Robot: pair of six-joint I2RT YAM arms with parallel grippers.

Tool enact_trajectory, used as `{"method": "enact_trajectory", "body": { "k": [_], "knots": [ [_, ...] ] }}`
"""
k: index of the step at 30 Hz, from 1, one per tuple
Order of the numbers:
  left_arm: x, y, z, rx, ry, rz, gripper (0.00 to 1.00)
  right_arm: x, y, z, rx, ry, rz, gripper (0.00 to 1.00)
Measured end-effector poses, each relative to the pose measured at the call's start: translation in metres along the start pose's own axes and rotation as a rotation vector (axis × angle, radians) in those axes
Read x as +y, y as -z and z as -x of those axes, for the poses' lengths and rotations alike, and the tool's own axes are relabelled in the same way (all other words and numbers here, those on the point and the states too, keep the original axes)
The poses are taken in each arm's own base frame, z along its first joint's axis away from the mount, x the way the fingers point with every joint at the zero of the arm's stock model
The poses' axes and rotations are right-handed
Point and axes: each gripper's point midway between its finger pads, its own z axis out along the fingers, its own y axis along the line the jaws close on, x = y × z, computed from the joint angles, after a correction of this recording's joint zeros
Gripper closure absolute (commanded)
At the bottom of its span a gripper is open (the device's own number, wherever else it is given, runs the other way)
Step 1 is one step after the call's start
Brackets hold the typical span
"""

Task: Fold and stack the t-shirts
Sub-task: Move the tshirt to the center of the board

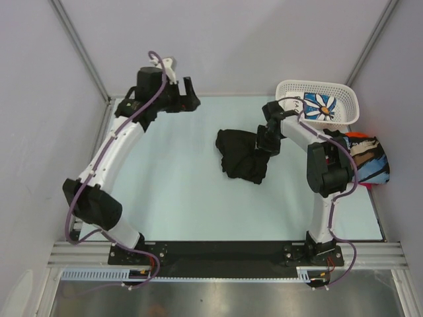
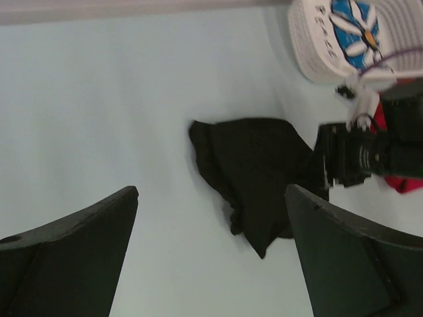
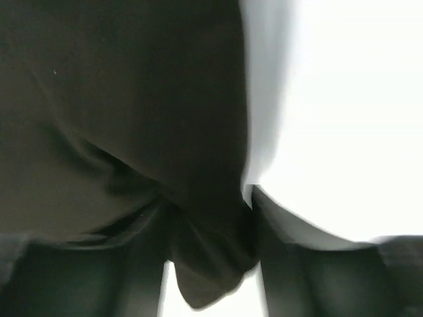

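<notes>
The black t-shirt (image 3: 119,119) has a fold between the right jaws, whether pinched I cannot tell. It lies left of the basket (image 1: 317,83), where folding has room. The left jaws are spread, idle.

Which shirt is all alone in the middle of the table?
The crumpled black cloth t-shirt. The blue daisy-print shirt lies in the white lattice basket; the red shirt and printed black shirt are heaped at the right edge.

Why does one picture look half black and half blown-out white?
Right wrist view: the black t-shirt sits too close to the lens to focus, and the table beside it overexposes to white glare. Left wrist view: mildly soft, with the basket washed pale. Top external view: evenly lit and sharp, with only faint shadows.
</notes>
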Motion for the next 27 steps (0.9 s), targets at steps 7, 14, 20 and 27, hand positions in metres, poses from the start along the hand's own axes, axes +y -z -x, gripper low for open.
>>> {"method": "enact_trajectory", "body": {
  "k": [7,14,20,27],
  "knots": [
    [-0.082,-0.068,-0.086,0.285,-0.037,-0.266,0.00,-0.017,0.109,0.055,-0.291,0.019,-0.075,0.16],
    [-0.191,-0.076,-0.141,0.446,0.057,-0.638,0.00,-0.081,0.295,0.090,-0.778,-0.137,-0.078,0.16],
    [-0.245,-0.080,-0.175,0.562,0.253,-0.837,0.00,-0.142,0.294,0.047,-0.767,-0.228,-0.171,0.16],
    [-0.310,-0.128,-0.204,0.684,0.380,-0.956,0.00,-0.183,0.223,0.006,-0.528,-0.293,-0.266,0.17]
  ]
}}
